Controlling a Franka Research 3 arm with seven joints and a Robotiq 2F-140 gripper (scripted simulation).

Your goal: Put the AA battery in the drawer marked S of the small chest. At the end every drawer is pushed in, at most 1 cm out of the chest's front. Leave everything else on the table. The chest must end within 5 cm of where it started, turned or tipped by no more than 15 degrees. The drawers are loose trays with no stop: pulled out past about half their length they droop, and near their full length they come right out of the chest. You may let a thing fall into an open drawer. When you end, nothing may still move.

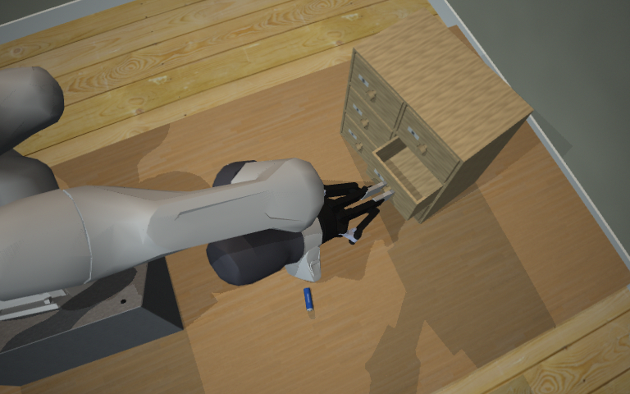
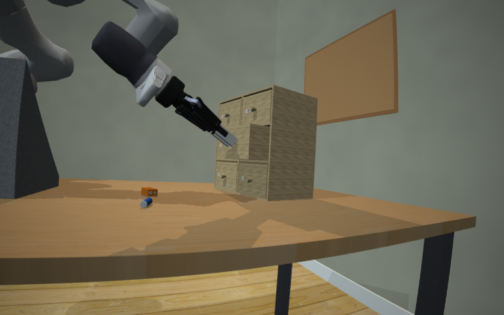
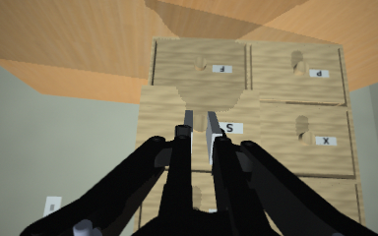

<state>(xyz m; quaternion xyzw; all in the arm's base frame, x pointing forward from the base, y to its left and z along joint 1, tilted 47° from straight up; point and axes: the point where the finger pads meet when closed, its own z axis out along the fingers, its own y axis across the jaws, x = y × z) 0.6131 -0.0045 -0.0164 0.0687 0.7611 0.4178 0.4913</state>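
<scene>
The blue AA battery (image 1: 307,298) (image 2: 146,203) lies on its side on the table, well away from the chest (image 1: 450,88) (image 2: 291,148). The drawer marked S (image 1: 407,191) (image 2: 258,142) (image 3: 157,128) is pulled partly out, about level; its tray shows no object in the part visible from above. My gripper (image 1: 387,189) (image 2: 233,142) (image 3: 199,122) slants down to the drawer's front. Its fingers are nearly together, one on each side of the S drawer's knob (image 3: 199,124), and are shut on it. The chest stands upright.
An orange block (image 2: 149,191) lies behind the battery in the exterior view, hidden by the arm in the top view. The other visible drawers, among them F (image 3: 172,61), P (image 3: 276,69) and X (image 3: 281,147), look pushed in. The arm reaches high over the table.
</scene>
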